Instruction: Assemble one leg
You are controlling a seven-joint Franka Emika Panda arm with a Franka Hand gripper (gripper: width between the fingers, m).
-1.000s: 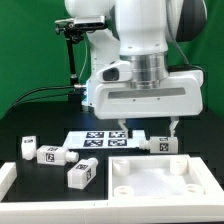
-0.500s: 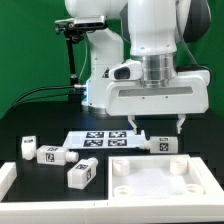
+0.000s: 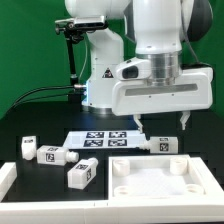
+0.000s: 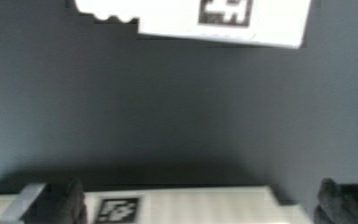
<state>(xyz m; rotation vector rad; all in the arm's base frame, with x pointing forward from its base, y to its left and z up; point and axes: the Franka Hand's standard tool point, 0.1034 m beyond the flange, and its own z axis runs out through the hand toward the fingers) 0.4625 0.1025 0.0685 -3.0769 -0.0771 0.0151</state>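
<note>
A leg [image 3: 164, 145], a white stubby block with a tag, lies on the black table just past the far right corner of the big white panel [image 3: 150, 182]. My gripper [image 3: 162, 123] is open and hangs above the panel's far edge, on the near side of this leg. In the wrist view the leg [image 4: 229, 204] lies at the top, far from the two dark fingers [image 4: 51, 200]. Three more legs lie at the exterior view's left: one [image 3: 28, 147], one [image 3: 50, 154] and one [image 3: 82, 172].
The marker board [image 3: 103, 138] lies behind the legs, and the white panel's edge shows in the wrist view [image 4: 220, 20]. A white rim piece [image 3: 6, 177] sits at the exterior view's left edge. The arm's base [image 3: 105, 75] and a black stand [image 3: 70, 50] are at the back.
The gripper has moved toward the exterior view's right and slightly up, from over the marker board's end to over the panel's far edge. It stays open. No part has moved.
</note>
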